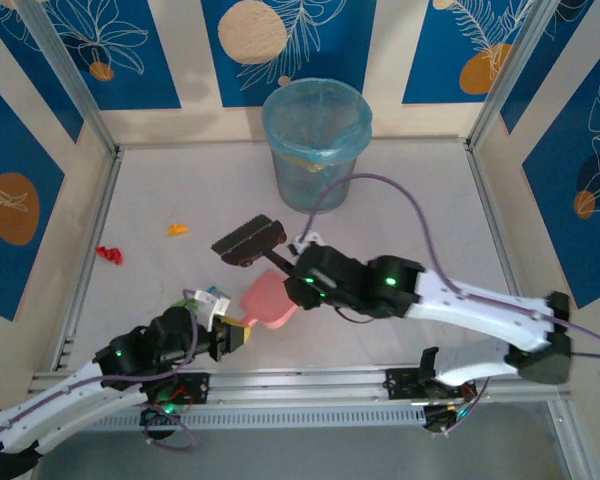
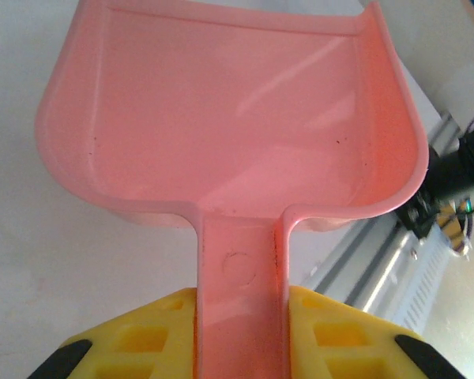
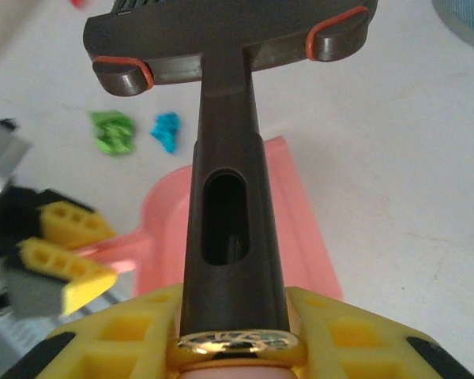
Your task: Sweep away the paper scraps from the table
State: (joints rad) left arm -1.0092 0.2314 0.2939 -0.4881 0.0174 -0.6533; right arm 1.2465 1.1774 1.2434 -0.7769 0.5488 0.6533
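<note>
My left gripper (image 2: 241, 335) is shut on the handle of a pink dustpan (image 2: 229, 118), whose pan is bare inside. In the top view the dustpan (image 1: 270, 300) lies low over the table (image 1: 410, 200), in front of the left gripper (image 1: 236, 331). My right gripper (image 3: 233, 335) is shut on the dark handle of a brush (image 3: 229, 47). The brush head (image 1: 248, 240) hangs just beyond the dustpan. Paper scraps lie loose: a green one (image 3: 113, 132) and a blue one (image 3: 166, 131) left of the brush, an orange one (image 1: 177, 229) and a red one (image 1: 108, 254) further left.
A blue bin (image 1: 315, 140) with a liner stands at the back centre of the table. Aluminium rails (image 1: 90, 250) edge the table on all sides. The right arm's purple cable (image 1: 400, 195) loops over the table's middle right.
</note>
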